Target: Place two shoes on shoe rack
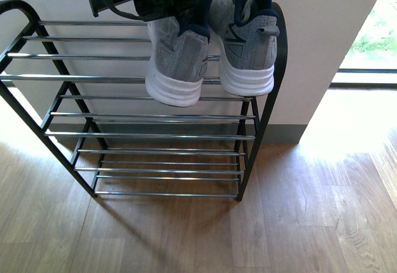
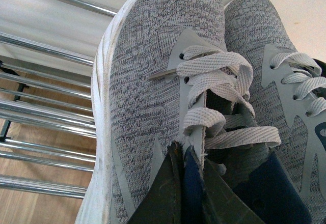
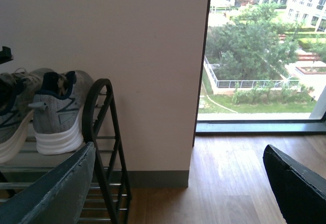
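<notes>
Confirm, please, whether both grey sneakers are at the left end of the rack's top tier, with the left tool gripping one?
No: in the front view, the gripped sneaker and its mate are at the right end of the top tier of the shoe rack; the rest holds.

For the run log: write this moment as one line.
left gripper: shut on held shoe, over rack top | other shoe: on top tier | right gripper: open, empty
</notes>
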`<move>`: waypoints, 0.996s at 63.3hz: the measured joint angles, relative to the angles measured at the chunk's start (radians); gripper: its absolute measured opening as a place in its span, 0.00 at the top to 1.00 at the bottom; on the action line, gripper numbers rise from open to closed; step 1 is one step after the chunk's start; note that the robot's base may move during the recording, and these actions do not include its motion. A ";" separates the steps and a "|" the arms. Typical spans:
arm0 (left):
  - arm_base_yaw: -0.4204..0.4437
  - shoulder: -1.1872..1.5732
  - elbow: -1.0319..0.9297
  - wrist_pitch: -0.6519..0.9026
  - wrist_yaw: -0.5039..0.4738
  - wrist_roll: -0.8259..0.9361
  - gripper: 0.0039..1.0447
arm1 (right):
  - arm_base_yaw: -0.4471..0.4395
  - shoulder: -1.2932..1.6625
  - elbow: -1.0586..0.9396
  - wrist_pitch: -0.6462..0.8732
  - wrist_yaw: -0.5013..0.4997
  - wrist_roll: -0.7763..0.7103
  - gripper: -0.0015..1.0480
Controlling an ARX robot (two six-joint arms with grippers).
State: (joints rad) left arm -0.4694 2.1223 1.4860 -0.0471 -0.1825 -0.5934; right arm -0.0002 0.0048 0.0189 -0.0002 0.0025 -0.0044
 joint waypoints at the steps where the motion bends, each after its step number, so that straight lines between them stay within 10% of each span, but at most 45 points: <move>1: 0.000 0.000 0.000 0.000 0.002 0.005 0.99 | 0.000 0.000 0.000 0.000 0.000 0.000 0.09; 19: 0.023 0.000 -0.006 0.010 -0.026 0.060 0.99 | 0.000 0.000 0.000 0.000 0.000 0.000 0.09; 54: 0.054 -0.139 -0.117 0.131 0.055 0.024 0.10 | 0.000 0.000 0.000 0.000 0.000 0.000 0.09; 63: 0.078 -0.278 -0.207 0.163 -0.009 0.035 0.09 | 0.000 0.000 0.000 0.000 0.000 0.000 0.09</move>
State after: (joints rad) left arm -0.3912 1.8446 1.2793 0.1154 -0.1917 -0.5587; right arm -0.0002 0.0048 0.0189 -0.0002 0.0025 -0.0040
